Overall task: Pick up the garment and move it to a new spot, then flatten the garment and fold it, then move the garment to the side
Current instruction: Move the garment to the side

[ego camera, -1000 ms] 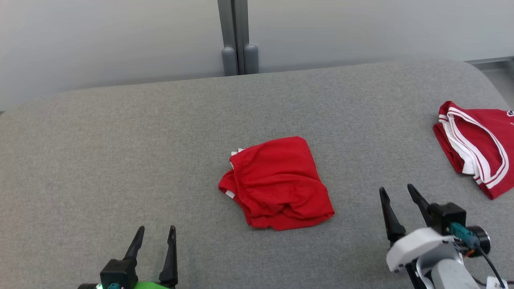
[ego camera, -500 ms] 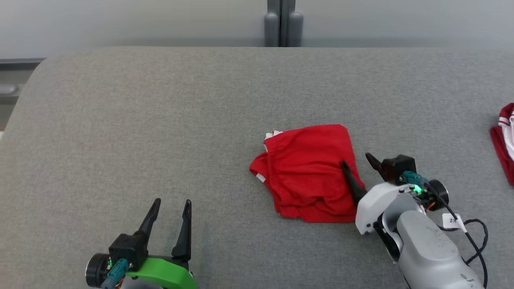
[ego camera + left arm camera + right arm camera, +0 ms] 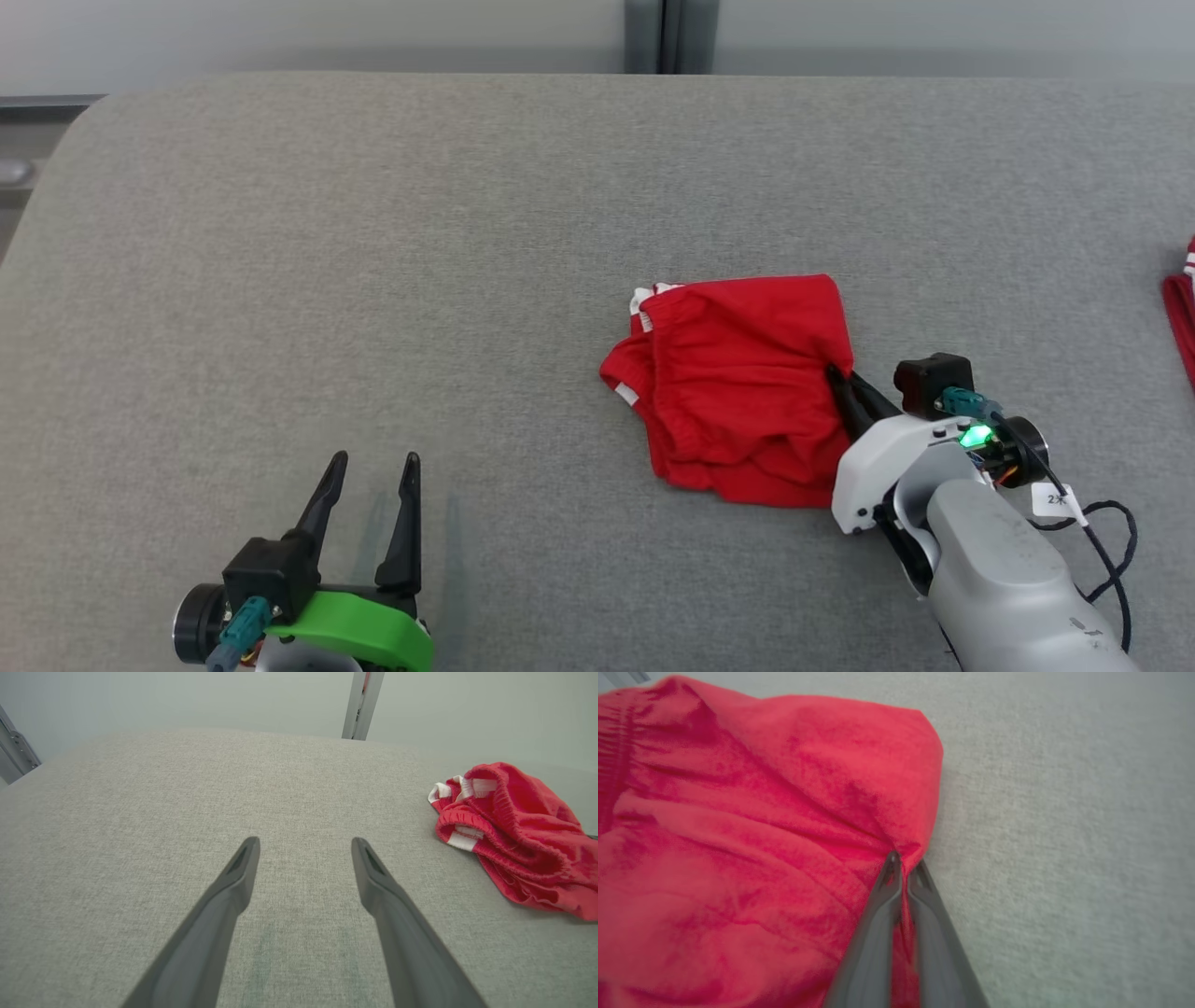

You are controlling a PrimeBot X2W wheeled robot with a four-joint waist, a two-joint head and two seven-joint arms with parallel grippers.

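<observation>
We have the folded red cloth garment with white trim (image 3: 738, 387) lying right of centre on the grey cloth-covered table (image 3: 373, 233). Our right gripper (image 3: 836, 375) is pinched closed on a small fold at the garment's right edge, low against the table. The right wrist view shows red cloth bunched at the tips of its dark fingers (image 3: 878, 914). Our left gripper (image 3: 373, 459) hovers at the lower left with its jaws spread wide and nothing between them, well apart from the garment.

We judge the step in hand to be the pickup for the move to the side. The bite looks thin, so we lift slowly and straight up, watching that the fold does not slip out. We raise until the lowest hem clears the table before we travel, or it may drag and twist. We head for the second red garment with white stripes (image 3: 1181, 317) at the far right edge, and set this one down there.
</observation>
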